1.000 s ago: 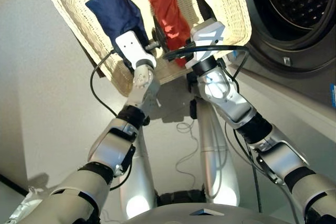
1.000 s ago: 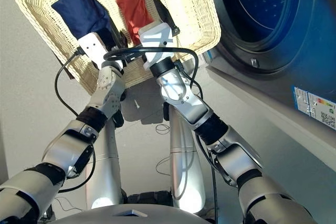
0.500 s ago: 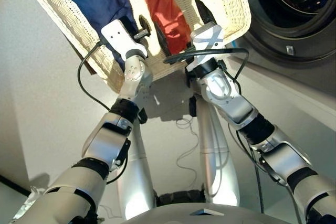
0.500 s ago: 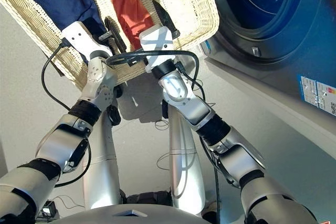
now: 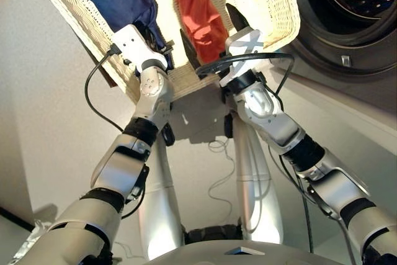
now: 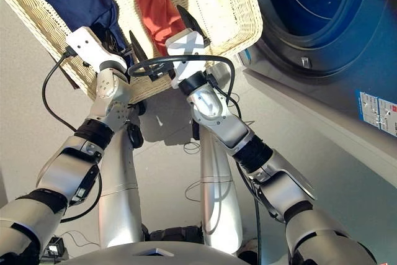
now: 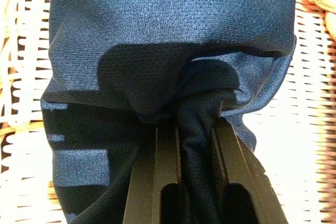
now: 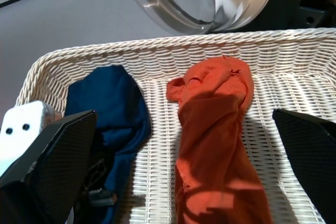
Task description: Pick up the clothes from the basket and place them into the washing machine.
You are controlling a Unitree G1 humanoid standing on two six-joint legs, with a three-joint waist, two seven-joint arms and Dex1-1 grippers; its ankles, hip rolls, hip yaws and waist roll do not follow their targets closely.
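— Clothes, two items, location?
— Both in the basket (image 8: 157,51). Navy garment (image 7: 168,40) lies beside the coral garment (image 8: 215,129), which runs down the basket's middle; the two lie just apart.

— Room around them?
— Bare wicker on the far side of the coral piece, up to the low rim. Washing machine (image 6: 322,23) stands just beyond the basket, porthole facing it.

— Left gripper (image 7: 191,129)?
— Fingers nearly together, clamped on a bunched fold of the navy garment.

— Right gripper (image 8: 184,145)?
— Fingers wide apart, straddling the coral garment above the basket, holding nothing.
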